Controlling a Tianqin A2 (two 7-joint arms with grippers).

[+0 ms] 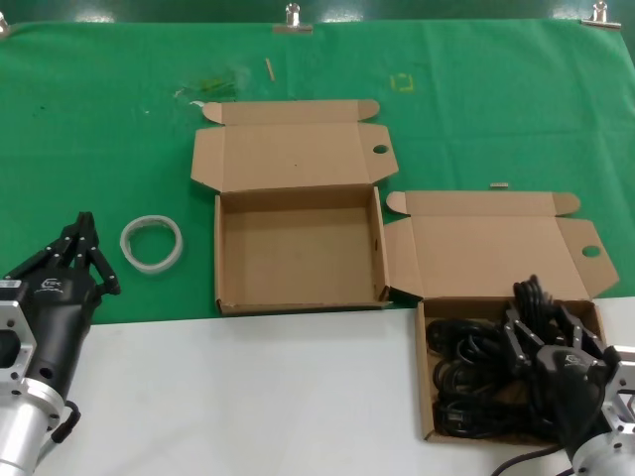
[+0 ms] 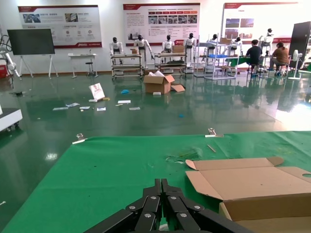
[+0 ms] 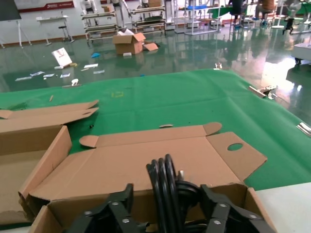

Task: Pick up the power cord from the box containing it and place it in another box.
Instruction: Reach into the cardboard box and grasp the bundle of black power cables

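The power cord [image 1: 466,369] lies coiled in the right brown box [image 1: 425,382], whose lid [image 1: 496,253] is folded back. My right gripper [image 1: 543,319] is low over that box, open, with one finger on each side of upright loops of the cord [image 3: 164,182]. The fingers [image 3: 125,196] stand apart from the loops. The other box [image 1: 298,305] stands open and empty at the centre, and it also shows in the left wrist view [image 2: 262,206]. My left gripper [image 1: 84,223] is shut and empty at the left, beside the green mat's front edge; its tips [image 2: 161,183] are pressed together.
A white tape ring [image 1: 152,241] lies on the green mat between my left gripper and the empty box. Metal clips [image 1: 292,18] hold the mat at the far edge. White tabletop [image 1: 248,397] runs along the front.
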